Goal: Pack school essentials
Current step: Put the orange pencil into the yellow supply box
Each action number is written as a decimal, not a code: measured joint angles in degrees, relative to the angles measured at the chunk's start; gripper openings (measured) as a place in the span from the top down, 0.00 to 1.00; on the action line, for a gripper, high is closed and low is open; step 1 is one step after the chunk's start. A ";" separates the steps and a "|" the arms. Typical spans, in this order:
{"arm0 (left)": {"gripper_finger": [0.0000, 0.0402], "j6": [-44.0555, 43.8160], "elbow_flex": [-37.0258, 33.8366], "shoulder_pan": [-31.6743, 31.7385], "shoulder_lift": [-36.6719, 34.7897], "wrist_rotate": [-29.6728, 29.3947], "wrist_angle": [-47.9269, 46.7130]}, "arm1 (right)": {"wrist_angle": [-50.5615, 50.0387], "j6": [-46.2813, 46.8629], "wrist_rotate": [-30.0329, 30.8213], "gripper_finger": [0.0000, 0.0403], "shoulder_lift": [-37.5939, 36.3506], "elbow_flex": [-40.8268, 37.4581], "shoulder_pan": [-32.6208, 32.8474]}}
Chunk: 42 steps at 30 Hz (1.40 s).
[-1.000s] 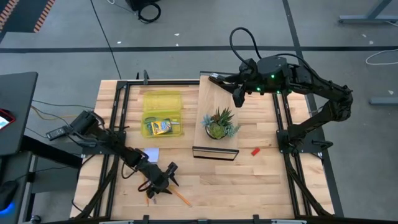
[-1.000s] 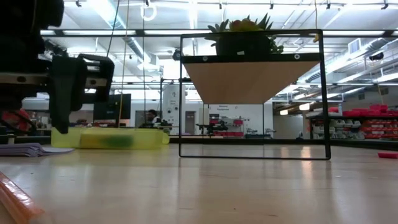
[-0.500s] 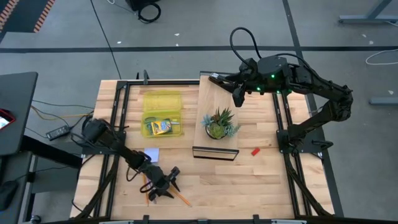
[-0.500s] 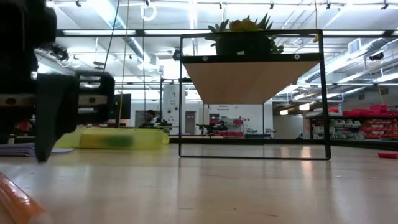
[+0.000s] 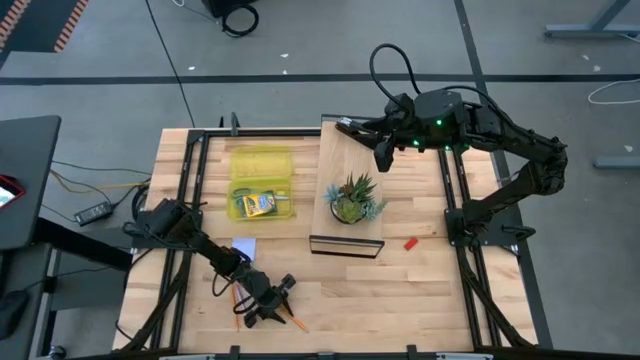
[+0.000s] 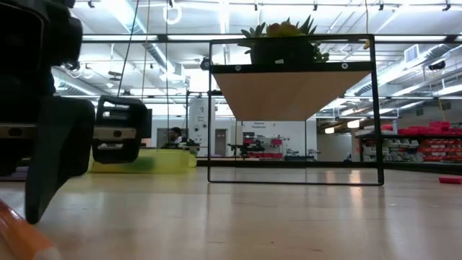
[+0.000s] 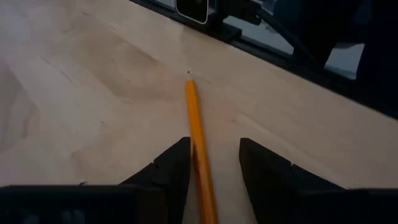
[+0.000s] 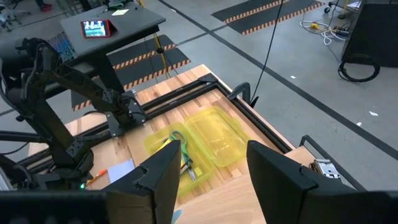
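Now left end effector [image 7: 214, 163] straddles thin orange pencil [image 7: 199, 140].
Its 2 fingers stand apart beside the pencil, low on the wooden worktop [image 5: 420, 285].

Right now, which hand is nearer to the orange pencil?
The left hand: its fingers straddle the orange pencil on the table. The right hand hangs far off, above the wooden shelf.

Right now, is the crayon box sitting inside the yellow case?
Yes, in the high view the crayon box lies in the near half of the open yellow case, left of the potted plant.
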 joint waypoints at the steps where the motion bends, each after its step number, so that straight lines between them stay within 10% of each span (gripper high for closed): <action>1: 0.66 -0.46 0.17 0.00 0.37 0.32 -0.02 | 0.00 0.00 0.00 0.53 0.00 0.00 0.00; 14: 0.96 1.17 0.39 1.78 0.99 2.30 -3.11 | -0.04 -0.44 0.00 0.53 0.00 0.00 0.01; 42: 0.97 5.58 2.82 2.63 -7.55 0.97 -19.19 | -0.36 -0.87 0.00 0.53 0.00 0.00 0.01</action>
